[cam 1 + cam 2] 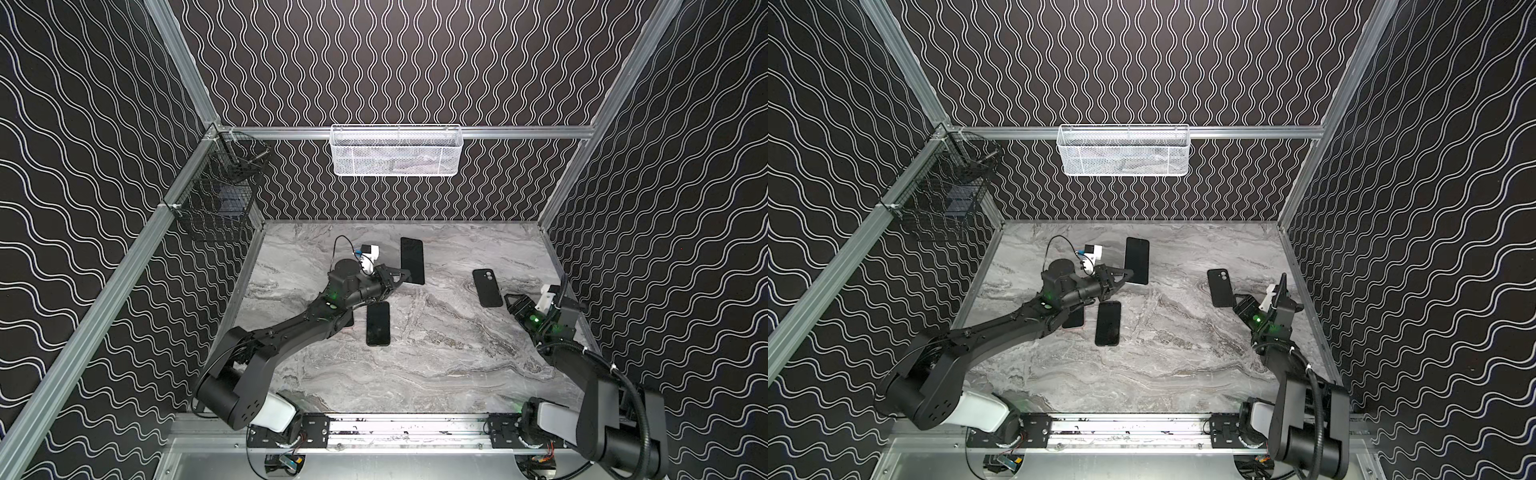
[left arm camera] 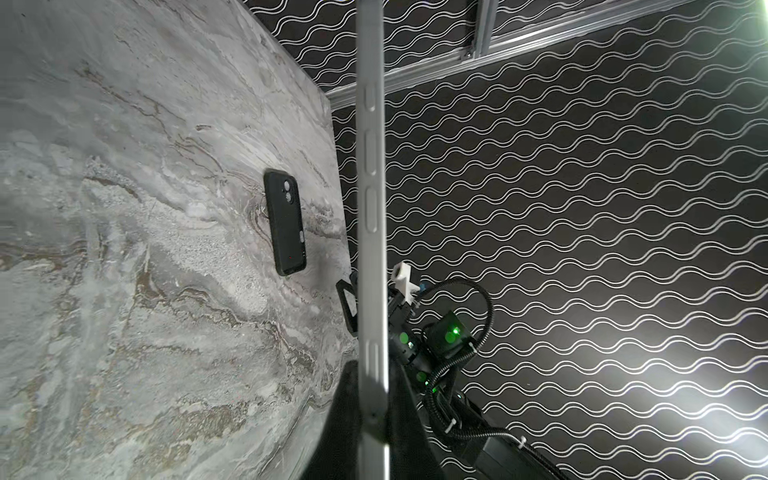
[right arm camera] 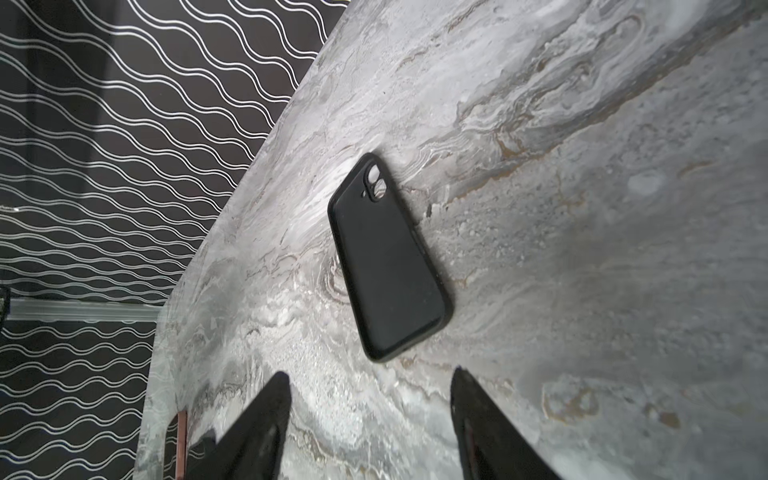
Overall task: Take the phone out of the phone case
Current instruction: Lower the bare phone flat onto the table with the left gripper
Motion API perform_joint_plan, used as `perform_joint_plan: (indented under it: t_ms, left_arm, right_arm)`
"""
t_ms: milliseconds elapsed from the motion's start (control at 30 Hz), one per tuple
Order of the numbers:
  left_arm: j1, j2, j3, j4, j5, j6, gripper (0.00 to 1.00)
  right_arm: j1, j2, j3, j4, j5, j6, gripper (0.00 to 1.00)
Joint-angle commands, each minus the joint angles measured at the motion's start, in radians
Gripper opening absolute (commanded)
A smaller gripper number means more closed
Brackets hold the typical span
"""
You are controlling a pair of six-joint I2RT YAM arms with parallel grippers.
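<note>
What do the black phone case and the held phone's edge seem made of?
The phone case looks like silicone or soft plastic: matte black, no glare. The phone in the left gripper has an edge likely of metal: satin silver, even sheen, raised buttons.

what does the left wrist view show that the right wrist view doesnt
Only the left wrist view: the phone, edge-on with its side buttons showing, clamped in the shut left pincer, and the right arm beyond it. Only the right wrist view: the right pincer, open and empty, just short of the phone case. Both: that black phone case lying open side up on the marble table, touched by neither pincer.
</note>
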Motion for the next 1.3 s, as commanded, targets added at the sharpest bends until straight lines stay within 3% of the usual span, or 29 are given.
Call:
perform_joint_plan:
  t_ms: [0,167,567,633,667,700,1267]
  left_arm:
    - [-0.022,0.04,0.053,0.026,-0.015,0.053,0.0]
    - [-0.105,0.14,0.163,-0.019,-0.064,0.118,0.0]
    - [-0.21,0.473,0.388,0.047,-0.143,0.085,0.0]
    - [-0.221,0.506,0.411,0.044,-0.16,0.088,0.0]
    - [-0.225,0.523,0.421,0.048,-0.165,0.084,0.0]
    - [-0.228,0.537,0.425,0.059,-0.165,0.081,0.0]
    - [-0.231,0.754,0.491,0.169,-0.21,0.002,0.0]
  right_arm:
    - [0.002,-0.066,-0.04,0.0,0.001,-0.036,0.64]
    - [0.003,-0.166,-0.113,-0.01,-0.031,-0.066,0.65]
    - [0.003,-0.373,-0.182,-0.075,-0.147,-0.073,0.71]
    - [0.003,-0.401,-0.178,-0.093,-0.158,-0.071,0.81]
    - [0.003,-0.41,-0.171,-0.11,-0.165,-0.077,0.96]
    - [0.003,-0.413,-0.162,-0.13,-0.166,-0.088,0.99]
    - [0.003,-0.381,-0.142,-0.173,-0.236,-0.137,0.99]
